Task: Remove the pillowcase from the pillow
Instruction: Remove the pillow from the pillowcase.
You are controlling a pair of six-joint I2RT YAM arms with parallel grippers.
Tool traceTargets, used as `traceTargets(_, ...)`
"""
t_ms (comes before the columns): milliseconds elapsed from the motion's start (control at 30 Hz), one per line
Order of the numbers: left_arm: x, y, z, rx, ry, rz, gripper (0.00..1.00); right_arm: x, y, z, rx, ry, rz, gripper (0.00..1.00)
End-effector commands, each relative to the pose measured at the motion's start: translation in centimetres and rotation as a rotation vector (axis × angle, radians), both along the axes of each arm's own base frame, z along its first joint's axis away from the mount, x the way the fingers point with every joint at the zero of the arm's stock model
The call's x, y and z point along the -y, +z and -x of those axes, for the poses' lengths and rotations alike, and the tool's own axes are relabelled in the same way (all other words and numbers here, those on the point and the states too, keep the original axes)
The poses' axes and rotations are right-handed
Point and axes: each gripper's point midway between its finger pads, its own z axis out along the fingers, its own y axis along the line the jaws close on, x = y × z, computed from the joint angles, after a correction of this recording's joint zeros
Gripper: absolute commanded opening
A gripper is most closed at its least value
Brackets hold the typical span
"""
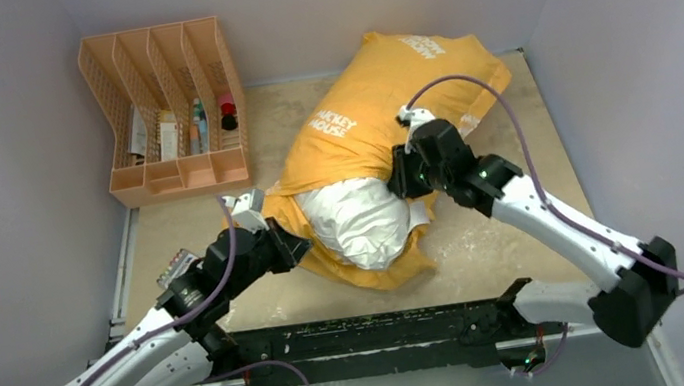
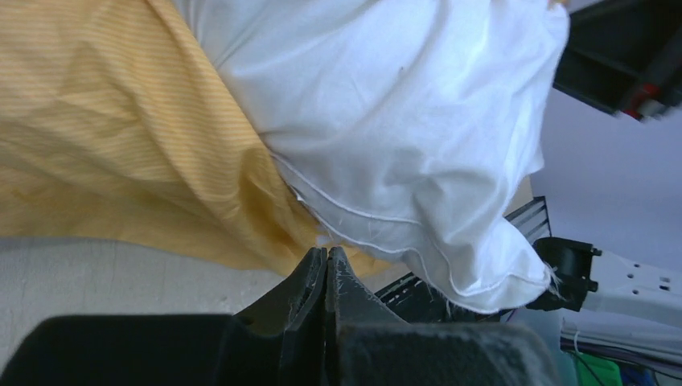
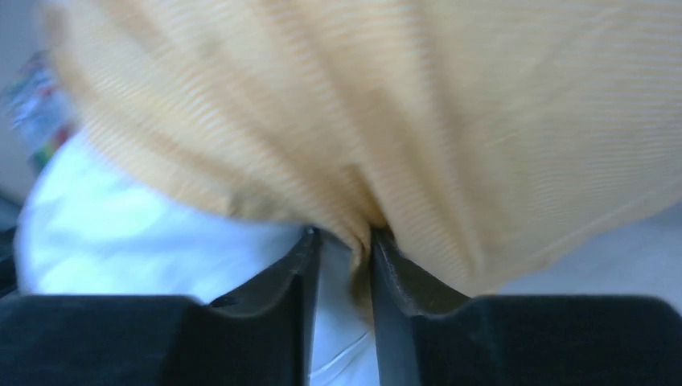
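From the far right corner of the table (image 1: 510,230) toward the middle of the near edge, the pillow (image 1: 357,221) lies slantwise, most of it inside the pillowcase (image 1: 376,107). Its white lettering faces up. The pillow's near end bulges bare and white out of the case's mouth, with orange cloth gathered around it and spread on the tabletop under it. The left gripper (image 2: 326,256) sits at the left side of that mouth, its jaws pressed tight together, with the orange hem drawn to a point at their tips. The right gripper (image 3: 344,237) is at the right side of the mouth, its jaws narrow and pinching a fold of the orange cloth, with the white pillow just below. In the far left corner stands an orange rack (image 1: 180,180) with small items in its slots. A small colourful packet (image 1: 177,267) lies near the left edge.
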Motion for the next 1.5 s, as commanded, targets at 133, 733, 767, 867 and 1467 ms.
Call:
traceTargets(133,-1.2,0.9,-2.5,0.018,0.158,-0.017,0.23,-6.4,8.9,8.5,0.135,0.386,-0.215,0.57)
traceTargets(733,-2.8,-2.4,-8.0,0.017,0.37,-0.195,0.55,-7.9,-0.2,5.5,0.246,0.069,0.5,0.92)
traceTargets(767,-2.7,-2.7,-8.2,0.013,0.361,-0.184,0.58,-7.7,-1.2,5.5,0.233,0.066,0.527,0.92)
traceTargets(867,-0.9,-3.4,-8.4,0.02,0.258,-0.133,0.51,-6.7,-3.6,5.5,0.153,0.004,0.528,0.66)
traceTargets(1467,-10.0,-10.3,-6.1,-0.139,0.567,-0.44,0.0,0.3,12.9,1.0,0.462,-0.262,0.174,0.0)
